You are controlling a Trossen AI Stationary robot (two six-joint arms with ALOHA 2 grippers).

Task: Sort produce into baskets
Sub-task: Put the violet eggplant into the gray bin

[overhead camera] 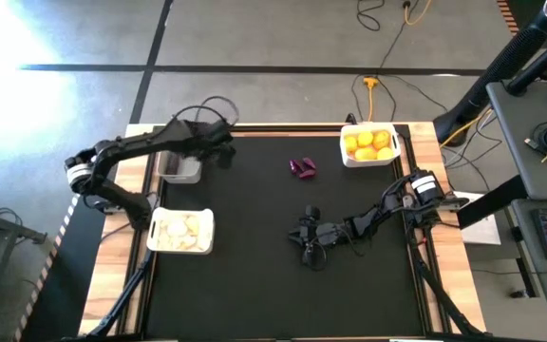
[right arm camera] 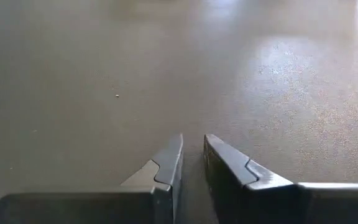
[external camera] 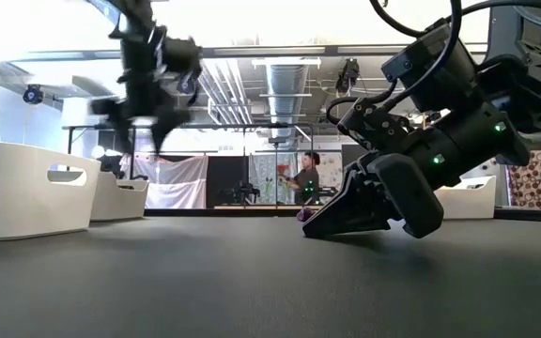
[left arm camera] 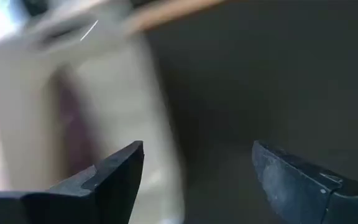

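Observation:
Three dark purple eggplant pieces (overhead camera: 302, 168) lie on the black mat at the middle far side. Yellow citrus fruits fill the white basket (overhead camera: 394, 152) at the far right. Whitish bulbs lie in the white basket (overhead camera: 207, 231) at the left. The greyish basket (overhead camera: 180, 171) stands at the far left; in the blurred left wrist view something dark purple (left arm camera: 73, 124) shows inside it. My left gripper (overhead camera: 222, 152) (left arm camera: 197, 168) hangs open and empty above that basket's right rim. My right gripper (overhead camera: 307, 236) (right arm camera: 193, 155) is slightly open and empty, low over the mat's middle.
Bare black mat (overhead camera: 254, 285) stretches across the near half of the table. Wooden table edges (overhead camera: 430, 142) frame the mat. In the low view the eggplant pieces (external camera: 305, 214) show just behind my right gripper (external camera: 332, 223). A person stands far off in the room.

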